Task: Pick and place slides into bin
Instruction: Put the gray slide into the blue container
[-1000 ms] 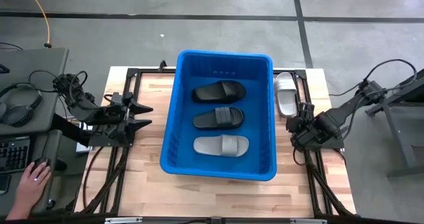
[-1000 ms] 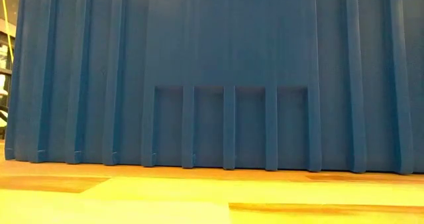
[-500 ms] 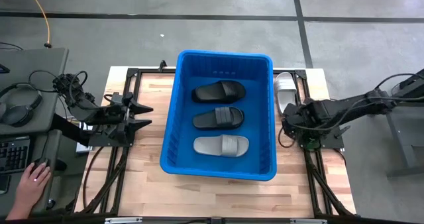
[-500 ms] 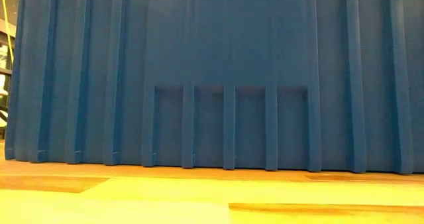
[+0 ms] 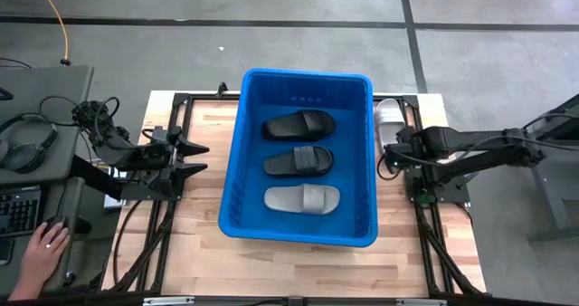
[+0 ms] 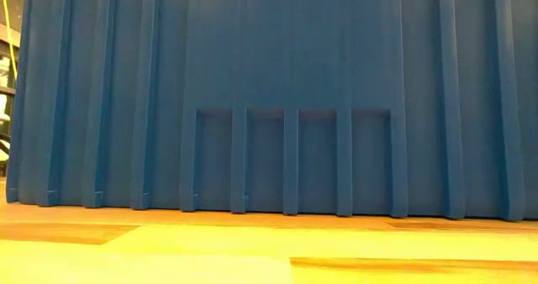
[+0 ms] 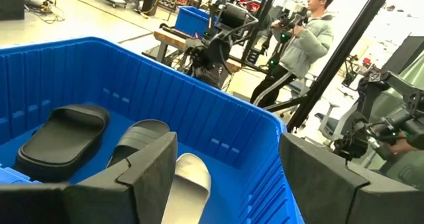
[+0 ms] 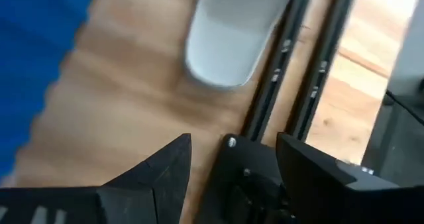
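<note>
- Reaching in from the right of the frame, the right hand (image 5: 391, 154) hangs over the strip of wooden surface (image 5: 204, 252) between the blue bin (image 5: 237, 161) and the frame rail, fingers apart and holding nothing; the white slide (image 5: 389, 118) lies just above it in the picture, close but not touched, so I judge this an approach to that slide.
- In the right wrist view the white slide (image 8: 232, 38) shows ahead of the parted fingers (image 8: 165, 164), its rounded end toward them; presumably the hand is lining up to close across it.
- Three slides already lie in the bin, stacked down the frame: a black slide (image 5: 299, 124), a second black slide (image 5: 298, 161), a grey slide (image 5: 302, 199); only the white one remains outside.
- The left hand (image 5: 197, 158) waits at centre left, fingers apart and empty, pointing at the bin wall; it keeps clear of the right arm's work.
</note>
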Available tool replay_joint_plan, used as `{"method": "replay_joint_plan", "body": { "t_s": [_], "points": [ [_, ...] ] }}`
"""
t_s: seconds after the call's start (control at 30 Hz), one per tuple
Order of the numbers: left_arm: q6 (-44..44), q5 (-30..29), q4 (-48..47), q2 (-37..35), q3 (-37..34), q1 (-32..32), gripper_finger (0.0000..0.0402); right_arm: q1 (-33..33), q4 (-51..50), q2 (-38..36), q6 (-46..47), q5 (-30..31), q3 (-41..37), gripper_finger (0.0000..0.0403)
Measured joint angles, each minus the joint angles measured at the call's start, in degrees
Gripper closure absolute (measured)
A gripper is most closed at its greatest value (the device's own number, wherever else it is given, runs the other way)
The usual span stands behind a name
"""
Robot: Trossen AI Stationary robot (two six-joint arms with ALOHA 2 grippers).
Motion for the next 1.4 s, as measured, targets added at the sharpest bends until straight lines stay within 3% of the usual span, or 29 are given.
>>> {"method": "replay_joint_plan", "body": {
  "t_s": [0.47, 0.57, 0.7, 0.93, 1.1, 1.23, 1.4],
  "points": [
    [0.0, 0.01, -0.01, -0.01, 0.01, 0.02, 0.0149, -6.78, 0.82, -2.91, 28.77, 16.41, -0.02, 0.0192],
    [0.02, -0.01, 0.0, 0.0, 0.0, 0.02, 0.0149, -7.16, 5.39, -4.18, 33.84, 19.94, -0.02, 0.0192],
    [0.01, -0.01, -0.01, 0.0, 0.0, 0.02, 0.0149, -7.34, 14.22, -5.99, 33.92, 25.04, -0.02, 0.0192],
    [0.0, -0.01, 0.0, 0.0, 0.0, 0.02, 0.0149, -12.33, 25.15, -9.28, 25.51, 23.69, -5.03, 0.0192],
    [0.02, -0.01, -0.01, -0.01, 0.0, 0.02, 0.0149, -16.61, 36.19, -20.22, 23.64, 23.53, -13.19, 0.0192],
    [0.02, -0.01, -0.02, 0.0, 0.0, 0.02, 0.0149, -18.93, 46.27, -28.14, 27.35, 22.78, -20.4, 0.0192],
    [0.02, -0.01, 0.0, -0.01, 0.0, 0.02, 0.0149, -20.79, 54.86, -31.06, 35.71, 23.28, -28.96, 0.0192]
  ]
}}
